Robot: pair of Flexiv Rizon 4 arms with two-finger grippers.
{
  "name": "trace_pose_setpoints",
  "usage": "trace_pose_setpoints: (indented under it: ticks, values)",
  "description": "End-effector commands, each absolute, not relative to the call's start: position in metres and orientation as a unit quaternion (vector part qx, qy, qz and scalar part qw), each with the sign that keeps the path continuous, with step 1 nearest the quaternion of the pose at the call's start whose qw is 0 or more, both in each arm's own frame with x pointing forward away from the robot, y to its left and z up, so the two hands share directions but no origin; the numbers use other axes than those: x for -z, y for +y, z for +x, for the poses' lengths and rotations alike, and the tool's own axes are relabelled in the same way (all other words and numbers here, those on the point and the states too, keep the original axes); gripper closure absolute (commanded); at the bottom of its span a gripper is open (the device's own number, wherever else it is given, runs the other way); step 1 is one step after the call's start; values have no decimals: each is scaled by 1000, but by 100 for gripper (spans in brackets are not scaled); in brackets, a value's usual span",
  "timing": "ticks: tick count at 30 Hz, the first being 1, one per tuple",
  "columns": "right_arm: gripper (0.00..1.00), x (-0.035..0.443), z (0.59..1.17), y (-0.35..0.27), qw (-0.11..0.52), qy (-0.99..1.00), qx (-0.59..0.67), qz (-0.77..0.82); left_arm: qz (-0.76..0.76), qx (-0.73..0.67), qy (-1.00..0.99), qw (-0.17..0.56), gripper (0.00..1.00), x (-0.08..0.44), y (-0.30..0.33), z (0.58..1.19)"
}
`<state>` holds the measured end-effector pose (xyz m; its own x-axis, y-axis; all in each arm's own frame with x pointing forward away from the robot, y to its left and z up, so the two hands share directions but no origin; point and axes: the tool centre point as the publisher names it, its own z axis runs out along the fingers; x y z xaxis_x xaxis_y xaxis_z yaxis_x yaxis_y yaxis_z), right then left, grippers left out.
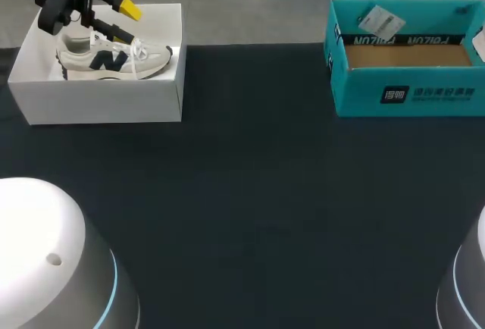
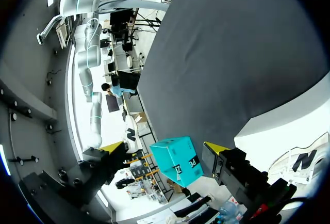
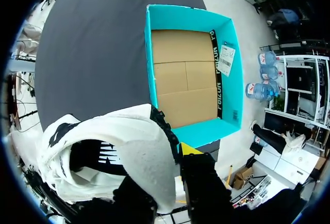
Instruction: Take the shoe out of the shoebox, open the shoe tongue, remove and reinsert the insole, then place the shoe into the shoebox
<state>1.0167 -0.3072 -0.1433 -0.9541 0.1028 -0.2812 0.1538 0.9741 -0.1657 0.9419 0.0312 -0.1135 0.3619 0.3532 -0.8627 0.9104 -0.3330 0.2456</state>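
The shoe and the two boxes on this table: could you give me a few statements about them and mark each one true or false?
1. A sneaker lies inside the white shoebox. True.
2. The teal box holds a shoe as well. False: its brown cardboard floor is bare.
3. The left fingers are clamped on the sneaker. False: they stand apart over the white shoebox, with nothing between them.
4. The two boxes sit toward opposite sides of the black table. True.
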Motion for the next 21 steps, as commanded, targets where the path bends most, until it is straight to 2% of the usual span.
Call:
trace_pose_setpoints:
  ticks: [1, 11, 18, 21]
  values:
    - [100, 145, 1049, -318, 125, 986, 97, 60, 732, 362, 432, 382, 0, 113, 31, 942]
    - [100, 148, 1073, -338, 109, 985, 87, 98, 732, 362, 432, 382, 0, 113, 31, 942]
    - [100, 152, 1071, -340, 52, 958, 95, 266, 732, 362, 432, 382, 0, 113, 31, 942]
    - [100, 151, 1072, -337, 55, 942, 105, 314, 732, 362, 432, 382, 0, 113, 31, 942]
